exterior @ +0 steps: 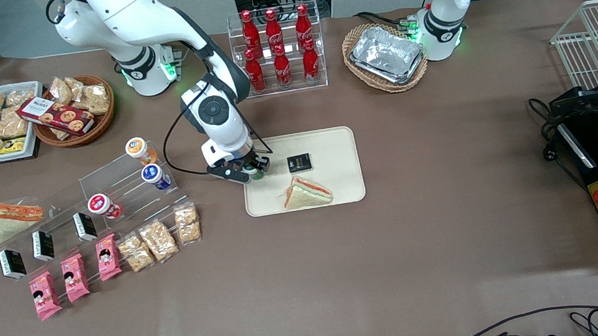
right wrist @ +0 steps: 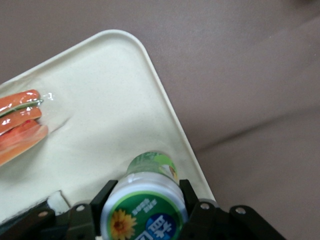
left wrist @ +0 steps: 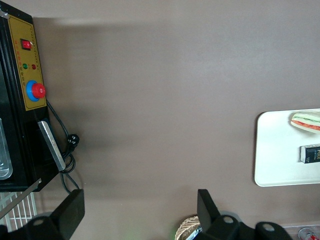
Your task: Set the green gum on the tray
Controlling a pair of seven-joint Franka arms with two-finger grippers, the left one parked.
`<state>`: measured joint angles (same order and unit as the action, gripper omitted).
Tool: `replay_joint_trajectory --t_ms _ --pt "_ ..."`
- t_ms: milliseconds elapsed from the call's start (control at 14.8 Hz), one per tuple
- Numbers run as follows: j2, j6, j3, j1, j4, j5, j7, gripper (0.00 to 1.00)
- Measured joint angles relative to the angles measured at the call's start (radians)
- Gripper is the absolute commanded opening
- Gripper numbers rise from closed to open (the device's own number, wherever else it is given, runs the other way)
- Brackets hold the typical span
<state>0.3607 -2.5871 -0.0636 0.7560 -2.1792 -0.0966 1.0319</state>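
My right gripper [exterior: 252, 172] is shut on the green gum [right wrist: 146, 200], a small canister with green sides and a white lid with a green round label. Both black fingers [right wrist: 104, 197] press against its lid. It hangs over the cream-beige tray [exterior: 335, 143], just inside the tray's edge toward the working arm's end; whether it touches the tray I cannot tell. In the front view the gum [exterior: 257, 174] shows only as a bit of green under the gripper. The tray also shows in the right wrist view [right wrist: 110, 90] and in the left wrist view [left wrist: 272, 150].
On the tray lie a wrapped sandwich [exterior: 305, 193] and a small black packet [exterior: 299, 162]. Orange- [exterior: 136, 147], blue- [exterior: 152, 174] and red-labelled [exterior: 99, 203] canisters stand on a clear rack toward the working arm's end. A cola bottle rack [exterior: 277, 45] and a basket of foil trays [exterior: 385, 55] stand farther from the camera.
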Motion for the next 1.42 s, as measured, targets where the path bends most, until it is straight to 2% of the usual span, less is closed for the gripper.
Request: replay_joint_trajectory --t_ms 1015,1150,1421 --pt "-0.008 -0.011 -0.021 0.003 0.022 0.0 0.031 1.0" --pt "-0.037 0.059 -0.024 -0.013 0.059 0.0 0.005 1.0" --pt "-0.124 0.311 -0.031 -0.061 0.197 0.0 -0.089 1.0"
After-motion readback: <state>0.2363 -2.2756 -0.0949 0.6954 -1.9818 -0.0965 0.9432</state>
